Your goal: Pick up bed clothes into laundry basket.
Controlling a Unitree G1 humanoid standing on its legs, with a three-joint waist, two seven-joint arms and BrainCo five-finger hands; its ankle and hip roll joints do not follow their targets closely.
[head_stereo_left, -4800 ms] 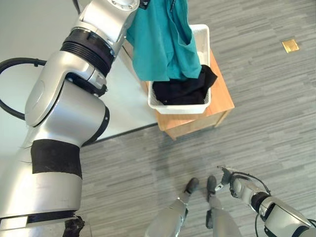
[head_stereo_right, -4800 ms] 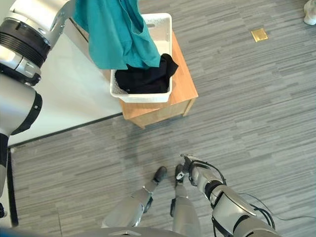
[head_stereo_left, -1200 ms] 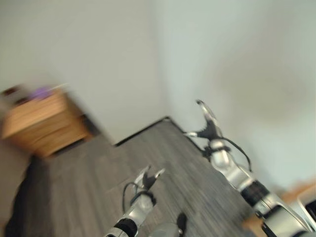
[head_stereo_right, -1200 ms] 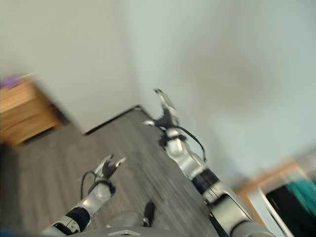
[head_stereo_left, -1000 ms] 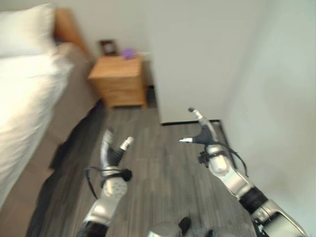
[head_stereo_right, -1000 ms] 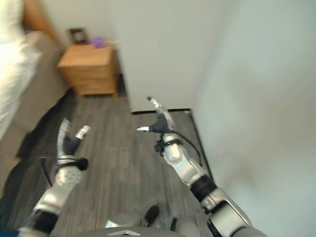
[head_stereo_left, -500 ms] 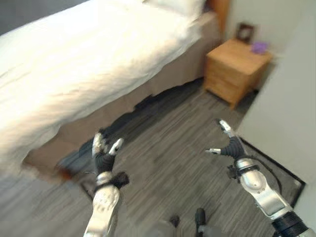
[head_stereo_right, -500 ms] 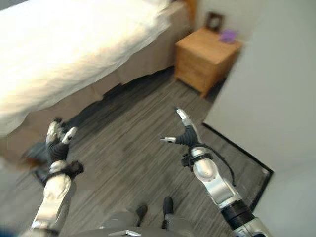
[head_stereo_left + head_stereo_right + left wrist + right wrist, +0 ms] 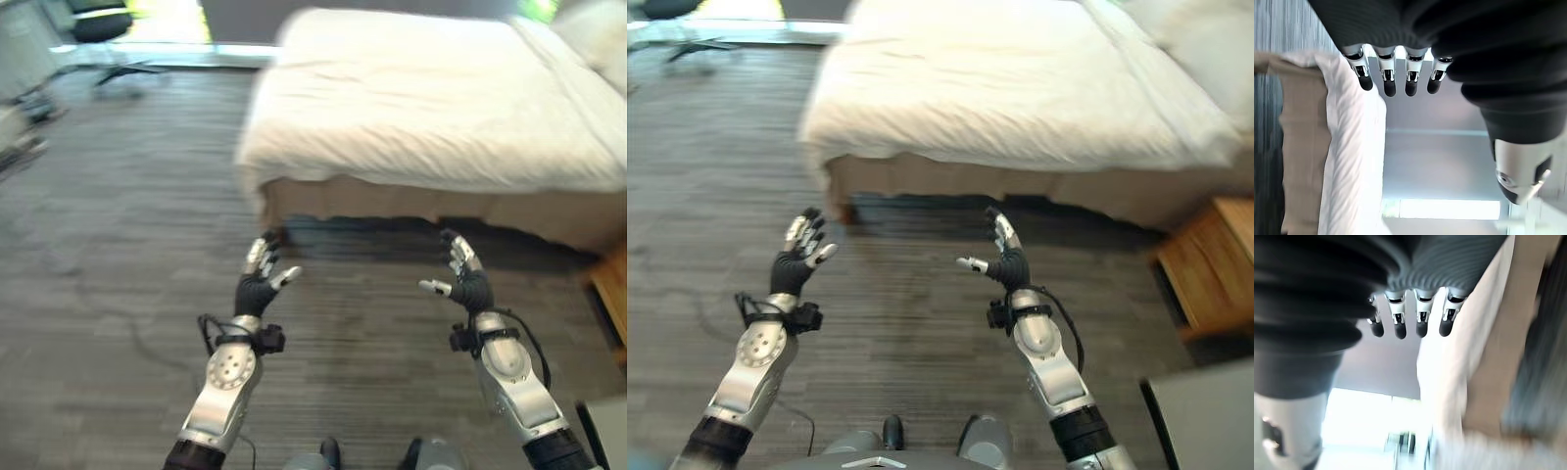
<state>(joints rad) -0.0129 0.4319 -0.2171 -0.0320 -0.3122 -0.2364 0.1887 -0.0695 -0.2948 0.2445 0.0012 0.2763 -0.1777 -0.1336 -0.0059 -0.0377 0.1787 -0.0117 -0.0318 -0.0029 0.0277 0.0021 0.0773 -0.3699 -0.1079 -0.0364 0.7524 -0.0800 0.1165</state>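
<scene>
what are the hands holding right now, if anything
Nothing. The left hand and right hand are both raised with fingers spread, empty, above the floor in front of the bed.

Matt white cloth bedding [image 9: 421, 108]

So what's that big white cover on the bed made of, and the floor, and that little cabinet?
The cover looks like soft white cloth, probably cotton: matte, with small wrinkles, drooping over the bed's edge. The floor looks grey, streaked with fine lines and matte; I can't tell what it's made of. The cabinet looks like light brown wood with a smooth finish.
</scene>
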